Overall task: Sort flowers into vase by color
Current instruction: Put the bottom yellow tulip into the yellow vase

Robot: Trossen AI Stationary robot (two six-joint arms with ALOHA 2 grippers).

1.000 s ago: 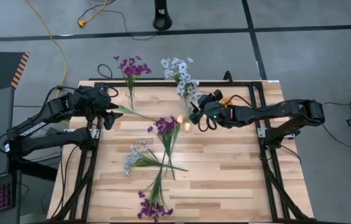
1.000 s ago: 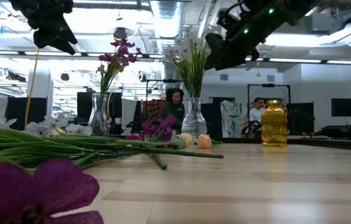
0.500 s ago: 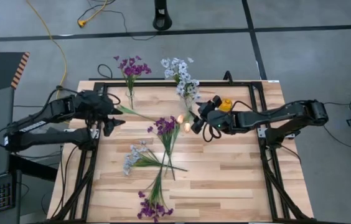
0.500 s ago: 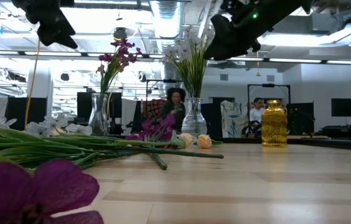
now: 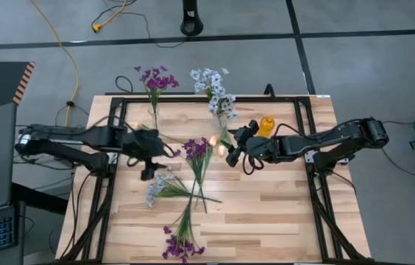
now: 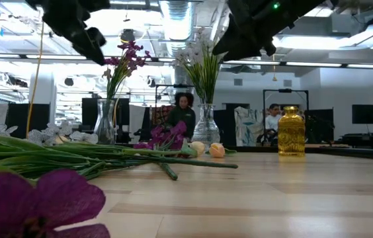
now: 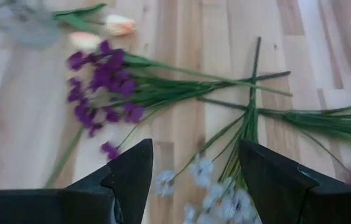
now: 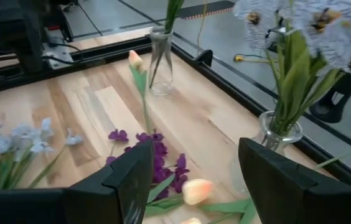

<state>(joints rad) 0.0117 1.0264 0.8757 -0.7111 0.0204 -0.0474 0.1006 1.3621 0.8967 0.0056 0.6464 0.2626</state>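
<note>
Left gripper point(image 5: 152, 163) – fingers apart – above pale blue-white sprig point(image 5: 160, 183)

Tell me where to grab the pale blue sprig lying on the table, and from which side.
Grip the pale blue sprig on its bare green stem just past the bloom cluster, probably from straight above with the open left gripper, which hovers near it. The stem lies flat on the table, and farther along it crosses purple stems, so a grip there risks catching those too.

Amber bottle point(image 5: 267, 125) on the wooden table point(image 5: 281, 213); people beyond.
</note>
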